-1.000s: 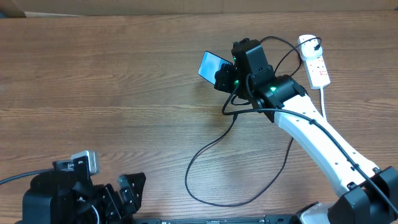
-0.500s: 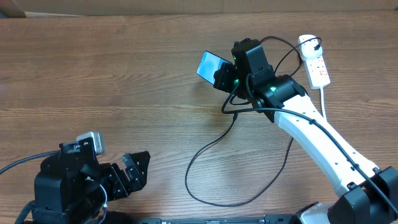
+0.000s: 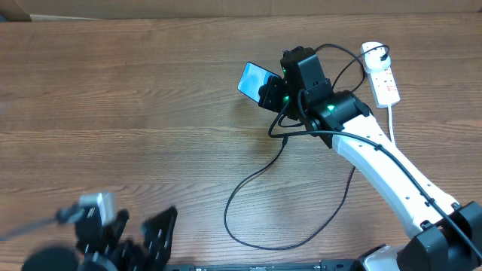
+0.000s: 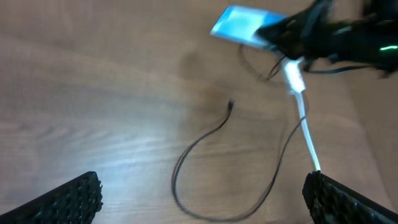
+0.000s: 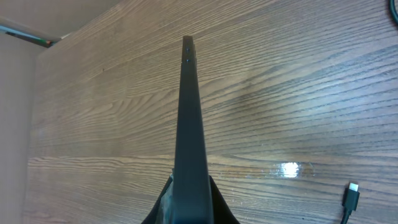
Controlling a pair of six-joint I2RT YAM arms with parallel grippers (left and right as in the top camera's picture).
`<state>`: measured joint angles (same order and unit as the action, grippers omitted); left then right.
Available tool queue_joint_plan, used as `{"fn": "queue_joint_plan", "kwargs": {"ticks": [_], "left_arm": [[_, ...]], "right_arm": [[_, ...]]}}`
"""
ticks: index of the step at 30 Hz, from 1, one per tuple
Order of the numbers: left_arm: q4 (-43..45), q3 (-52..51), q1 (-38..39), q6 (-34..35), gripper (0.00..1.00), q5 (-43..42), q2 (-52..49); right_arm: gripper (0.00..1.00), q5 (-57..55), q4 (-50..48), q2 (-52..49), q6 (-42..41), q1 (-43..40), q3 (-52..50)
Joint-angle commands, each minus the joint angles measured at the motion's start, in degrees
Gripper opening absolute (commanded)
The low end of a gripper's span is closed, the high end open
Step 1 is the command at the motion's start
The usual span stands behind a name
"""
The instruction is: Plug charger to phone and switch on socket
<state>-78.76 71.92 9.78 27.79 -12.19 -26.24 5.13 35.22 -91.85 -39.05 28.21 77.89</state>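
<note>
The phone [image 3: 254, 77] is off the table at the far centre-right, tilted with its lit screen facing left. The right gripper [image 3: 273, 93] pinches it at one end; the right wrist view shows it edge-on, clamped between the 2 fingers. Held so, its free end seems offered for the connector. The charger [image 3: 227, 211] loops over the table nearer in, its tip [image 4: 231, 104] lying loose, touching nothing. The socket [image 3: 382, 78] lies far right. The left gripper [image 4: 202, 190] hangs near left, jaws spread wide, empty, blurred from overhead.
</note>
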Motion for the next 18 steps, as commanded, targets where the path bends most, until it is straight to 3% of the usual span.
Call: {"fn": "queue_joint_plan", "kwargs": {"ticks": [1, 5, 10, 18], "left_arm": [[0.98, 0.33, 0.37, -2.10, 1.00, 0.59, 8.39], [0.61, 0.13, 0.37, -2.03, 1.00, 1.66, 14.69], [0.00, -0.44, 0.37, -1.90, 1.00, 1.70, 15.28], [14.03, -7.85, 0.37, -4.07, 0.95, 2.25, 15.28]], "right_arm": [[0.04, 0.11, -0.94, 2.16, -0.15, 0.11, 0.94], [0.04, 0.13, -1.75, 2.16, -0.20, 0.11, 0.94], [0.04, 0.15, -1.95, 2.16, -0.20, 0.11, 0.94], [0.04, 1.64, -2.19, 2.16, -1.92, 0.13, 0.94]]}}
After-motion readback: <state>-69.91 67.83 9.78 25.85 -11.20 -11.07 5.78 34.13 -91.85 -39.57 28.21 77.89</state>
